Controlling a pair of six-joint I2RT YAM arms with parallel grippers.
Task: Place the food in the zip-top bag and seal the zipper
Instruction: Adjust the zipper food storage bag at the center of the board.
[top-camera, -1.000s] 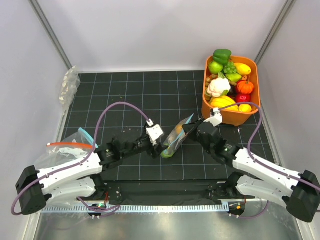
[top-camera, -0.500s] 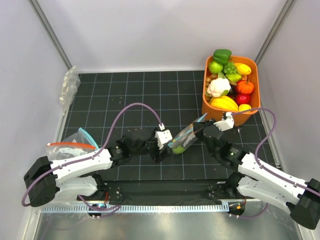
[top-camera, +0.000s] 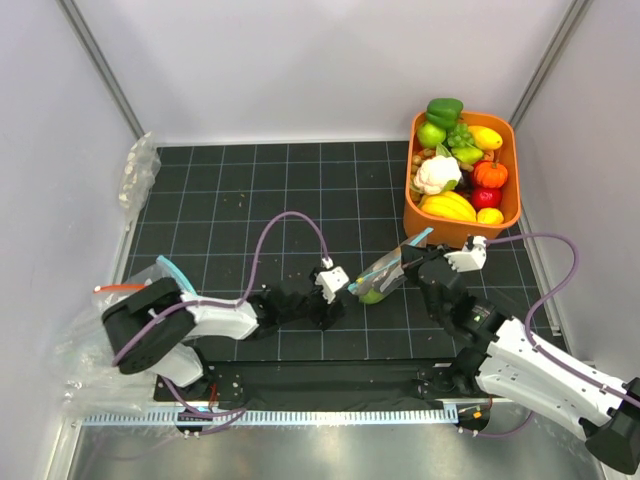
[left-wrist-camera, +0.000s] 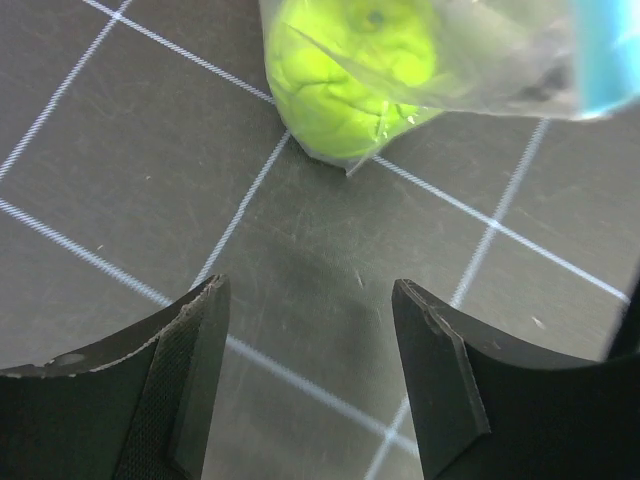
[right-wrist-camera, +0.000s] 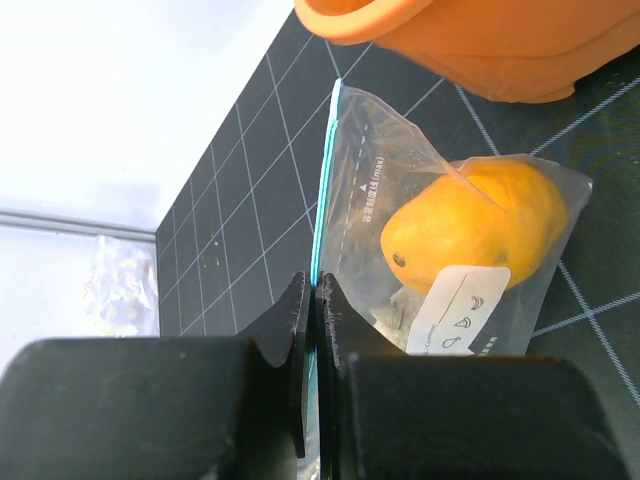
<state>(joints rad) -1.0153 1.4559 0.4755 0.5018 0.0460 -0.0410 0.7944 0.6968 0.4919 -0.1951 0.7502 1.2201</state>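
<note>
The zip-top bag (top-camera: 384, 274), holding the lime-green fruit (left-wrist-camera: 350, 70) and orange-yellow fruit (right-wrist-camera: 470, 225), rests on the tabletop (top-camera: 250, 200) near an orange bin (top-camera: 455, 232) of toy produce (top-camera: 438, 175). The right gripper (right-wrist-camera: 313, 292) has jaws clenched on the zipper (right-wrist-camera: 322, 180); the left gripper (left-wrist-camera: 307, 290) hovers nearby, jaws released.

Lime-green fruit (left-wrist-camera: 350, 75), orange fruit (right-wrist-camera: 480, 225), teal zipper (right-wrist-camera: 322, 180)

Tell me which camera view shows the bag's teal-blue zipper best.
The right wrist view: the zipper runs as a clear teal line into the shut right hand. The top external view shows only a short teal edge; the left wrist view catches a blurred blue patch at its frame edge.
</note>
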